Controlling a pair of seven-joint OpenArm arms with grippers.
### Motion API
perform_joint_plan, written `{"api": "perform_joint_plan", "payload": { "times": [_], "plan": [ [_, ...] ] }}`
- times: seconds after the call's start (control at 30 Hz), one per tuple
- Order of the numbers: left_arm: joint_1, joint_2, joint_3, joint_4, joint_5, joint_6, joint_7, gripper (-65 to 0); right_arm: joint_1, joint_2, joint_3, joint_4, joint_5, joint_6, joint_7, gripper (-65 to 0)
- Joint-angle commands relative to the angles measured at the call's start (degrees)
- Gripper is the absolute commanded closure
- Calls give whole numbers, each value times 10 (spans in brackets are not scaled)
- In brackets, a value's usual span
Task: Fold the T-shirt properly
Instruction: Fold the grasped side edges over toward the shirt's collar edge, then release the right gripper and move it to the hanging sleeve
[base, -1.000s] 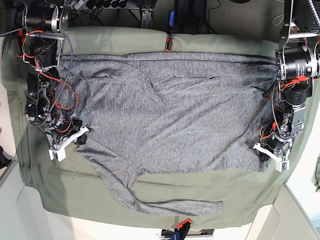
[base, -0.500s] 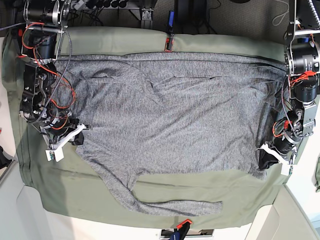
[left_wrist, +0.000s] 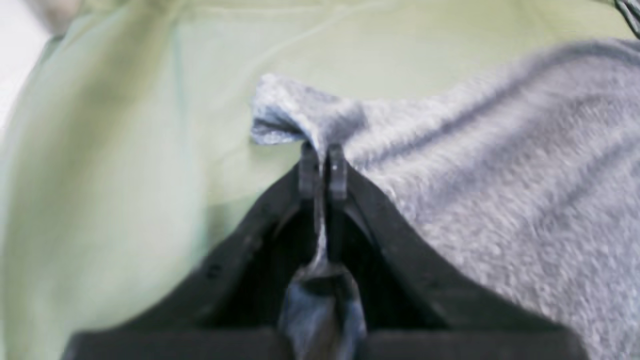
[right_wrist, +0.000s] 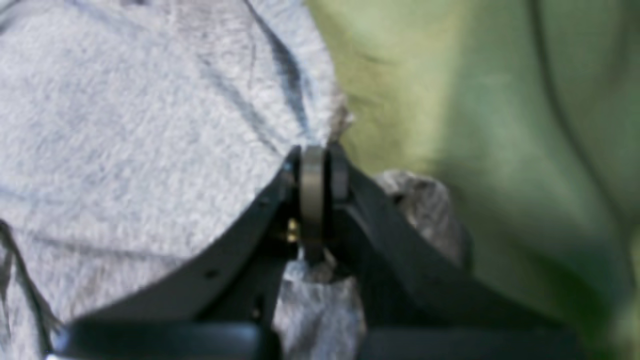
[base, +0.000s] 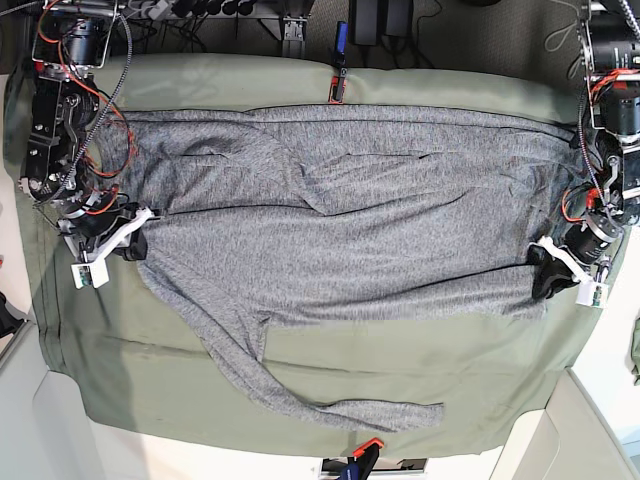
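Shirt pinched at both ends on the green cloth

Olive-green table cloth (base: 300, 365) covers the whole table top, with soft folds and creases near its front edge. A large heather-grey speckled knit long-sleeved shirt (base: 340, 230) lies spread wide across it, from one side of the table to the other. One long grey strip of the shirt trails down toward the front edge and curls along it.

The left gripper (base: 556, 270) sits at the shirt's edge on the right side of the base view. Its black jaws are squeezed tight on a small bunch of the grey knit, and its wrist view shows a tuft poking out past the tips. The right gripper (base: 118, 240) sits at the other end, on the left side of the base view. Its jaws are also clamped together on the shirt's edge, with grey fabric caught between them.

A small red and black clamp (base: 337, 85) holds the cloth at the back edge of the table. Another orange clamp (base: 368, 448) sits at the front edge. Dark cables and gear lie behind the table. Pale floor shows at both front corners.
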Motion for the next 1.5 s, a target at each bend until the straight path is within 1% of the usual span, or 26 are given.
{"api": "perform_joint_plan", "payload": {
  "times": [0.0,0.07,0.13,0.23,0.37,0.43,0.53,0.7,0.8,1.0,1.23,1.27,1.3,1.33,1.37,1.4,1.43,1.47],
  "plan": [
    [-2,-17,-16,20,-17,-5,-2,0,3,11,8,14,4,0,10,0],
    [16,-18,-35,38,-23,-5,11,0,-8,18,15,20,16,0,10,0],
    [32,-18,-45,52,-24,-5,11,0,-17,24,23,25,35,3,9,0],
    [53,-17,-53,71,-32,-5,13,0,-28,25,41,37,53,21,5,0],
    [85,-17,-70,91,-32,-5,14,0,-46,26,70,56,89,35,-20,0],
    [101,-17,-80,104,-32,-5,18,0,-56,26,84,63,104,43,-22,0],
    [125,-17,-102,127,-32,-5,26,0,-62,26,99,68,115,45,-33,0],
    [179,-17,-136,170,-32,-5,26,0,-81,26,115,71,152,46,-50,0],
    [202,-17,-144,185,-32,-5,26,0,-97,26,115,74,158,54,-50,0],
    [229,-14,-144,189,-32,-5,26,0,-125,25,115,80,158,54,-49,0],
    [233,-11,-144,189,-32,-5,26,0,-126,25,115,80,158,51,-49,0],
    [233,-11,-144,189,-32,-5,26,0,-126,25,115,80,158,51,-47,-8],
    [233,-11,-144,189,-32,-5,26,0,-126,25,115,80,159,51,-43,-82],
    [233,-11,-144,189,-32,-5,26,-26,-126,23,115,80,158,51,-37,-154],
    [233,-11,-144,189,-32,-5,26,-59,-126,23,115,80,159,48,-29,-213],
    [233,-11,-144,189,-32,-5,26,-89,-126,22,115,80,159,47,-20,-253],
    [233,-11,-144,189,-32,-5,26,-114,-124,22,115,80,160,47,-13,-276],
    [233,-11,-144,189,-32,-5,26,-128,-122,22,115,80,165,47,-8,-280]
  ]
}}
